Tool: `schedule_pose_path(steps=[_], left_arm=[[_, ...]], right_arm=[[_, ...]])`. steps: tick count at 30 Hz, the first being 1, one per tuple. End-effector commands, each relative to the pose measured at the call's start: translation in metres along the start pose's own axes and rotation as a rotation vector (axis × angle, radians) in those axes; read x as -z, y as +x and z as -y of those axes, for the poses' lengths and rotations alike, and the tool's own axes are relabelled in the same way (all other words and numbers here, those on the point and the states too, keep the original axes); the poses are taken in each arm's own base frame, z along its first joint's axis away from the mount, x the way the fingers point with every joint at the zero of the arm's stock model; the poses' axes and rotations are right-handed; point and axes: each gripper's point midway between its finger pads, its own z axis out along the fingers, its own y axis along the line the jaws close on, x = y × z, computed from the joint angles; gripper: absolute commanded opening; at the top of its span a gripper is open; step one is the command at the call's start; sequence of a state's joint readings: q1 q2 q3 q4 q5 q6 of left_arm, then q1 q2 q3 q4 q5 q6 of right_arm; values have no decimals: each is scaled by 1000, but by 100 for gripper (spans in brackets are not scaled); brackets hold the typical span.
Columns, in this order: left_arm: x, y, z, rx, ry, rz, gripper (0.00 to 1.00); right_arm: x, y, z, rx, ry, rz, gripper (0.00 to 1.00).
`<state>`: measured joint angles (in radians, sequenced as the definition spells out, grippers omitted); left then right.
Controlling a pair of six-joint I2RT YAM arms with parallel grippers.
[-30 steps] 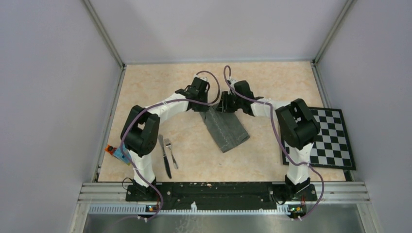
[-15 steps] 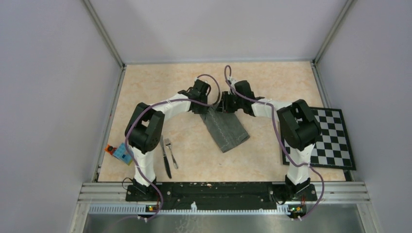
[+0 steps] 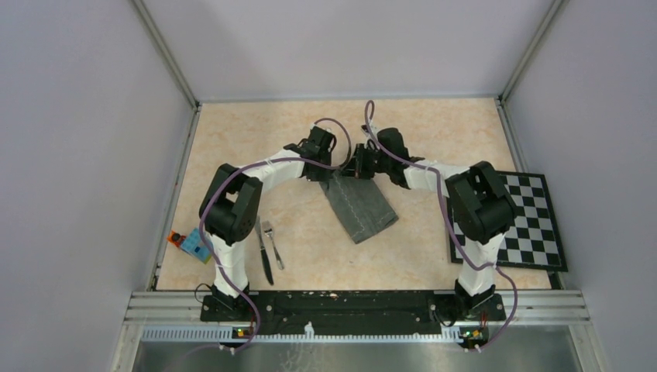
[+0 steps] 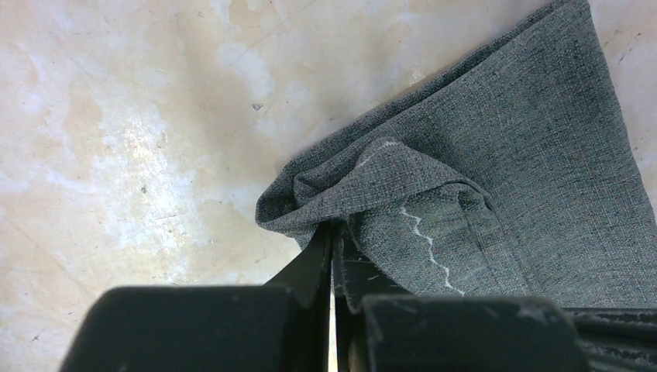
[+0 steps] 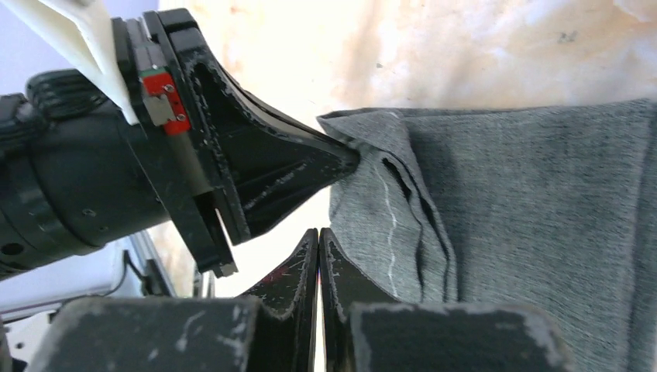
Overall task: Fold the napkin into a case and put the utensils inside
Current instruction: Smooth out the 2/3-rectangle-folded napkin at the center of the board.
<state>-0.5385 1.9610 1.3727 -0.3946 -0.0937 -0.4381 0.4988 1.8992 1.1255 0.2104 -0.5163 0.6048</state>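
napkin point(image 3: 360, 205), folded oblong, lies well left of the checkered board point(image 3: 519, 221); knife point(image 3: 263, 249) and fork point(image 3: 273, 243) farther left of the board. both grippers have just closed at its far edge: left gripper point(image 4: 332, 230) pinches a bunched corner, right gripper point(image 5: 318, 234) fingers pressed together at the hem, catch unclear. next fold looks ready. no legible writing.

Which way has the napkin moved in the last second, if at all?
No. The napkin lies where it did; its near corner keeps the same offset from the fork, which also stayed put.
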Motion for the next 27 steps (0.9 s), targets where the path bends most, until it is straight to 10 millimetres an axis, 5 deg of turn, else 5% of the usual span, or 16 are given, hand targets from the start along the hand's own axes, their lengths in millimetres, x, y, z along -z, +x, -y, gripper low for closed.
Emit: schedule_pose_path(steps=[1, 9, 20, 27], left_arm=[[21, -27, 13, 8, 56, 100, 0], [28, -30, 17, 3, 86, 118, 0], [21, -18, 32, 0, 144, 80, 0], [17, -21, 33, 10, 138, 85, 0]], right_arm=[[-10, -12, -20, -17, -104, 24, 0], [-35, 2, -1, -68, -98, 2, 0], [-60, -21, 27, -107, 18, 79, 0], [-70, -10, 43, -116, 53, 42, 0]])
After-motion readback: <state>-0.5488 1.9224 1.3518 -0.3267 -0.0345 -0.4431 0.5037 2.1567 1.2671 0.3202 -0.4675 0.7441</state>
